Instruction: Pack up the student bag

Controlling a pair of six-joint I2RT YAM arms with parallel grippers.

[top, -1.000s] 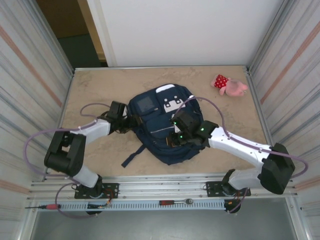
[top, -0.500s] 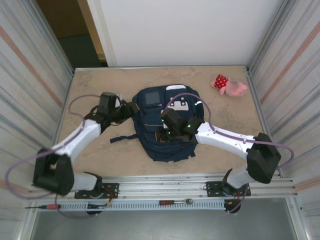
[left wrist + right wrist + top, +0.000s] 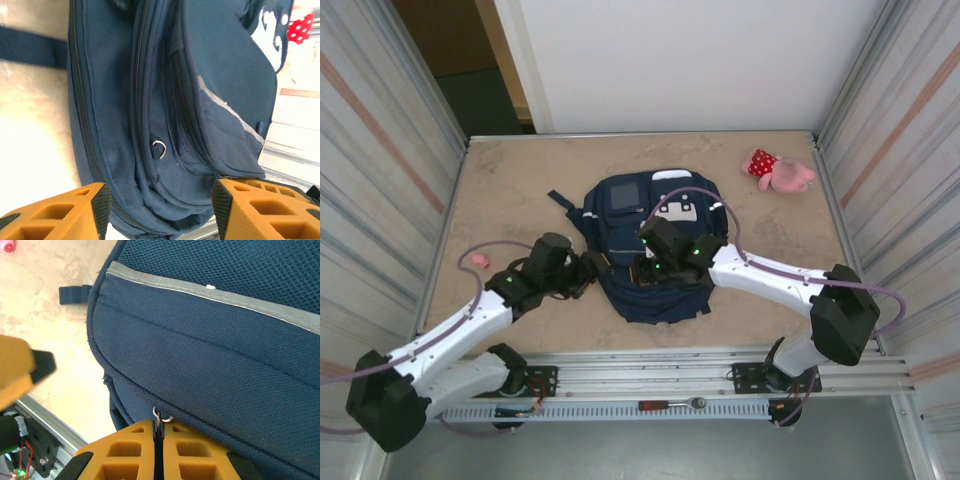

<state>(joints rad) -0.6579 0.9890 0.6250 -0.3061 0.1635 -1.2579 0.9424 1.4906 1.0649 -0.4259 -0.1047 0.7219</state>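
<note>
- The bag [image 3: 620,235] lies flat on the table [image 3: 520,190], between the two grippers.
- The left gripper [image 3: 157,194] has its fingers spread and holds nothing; the bag's side, with its zip lines, is just ahead of the tips.
- The right gripper [image 3: 159,426] has its fingers pressed together, pinching a small metal zip ring [image 3: 161,415] at the bag's seam, right at its tips.
- Progress: packing looks to be at an early stage. The zips in view look closed, and no opening into the bag shows.
- A pink toy [image 3: 780,170] lies on the table, well beyond the right gripper and apart from the bag (likely the item to go in).
- What seems left: open the zip, put the toy in, close up.
- Writing: none can be read. A white patch [image 3: 267,22] on the bag bears dark shapes, too blurred to tell as letters.
</note>
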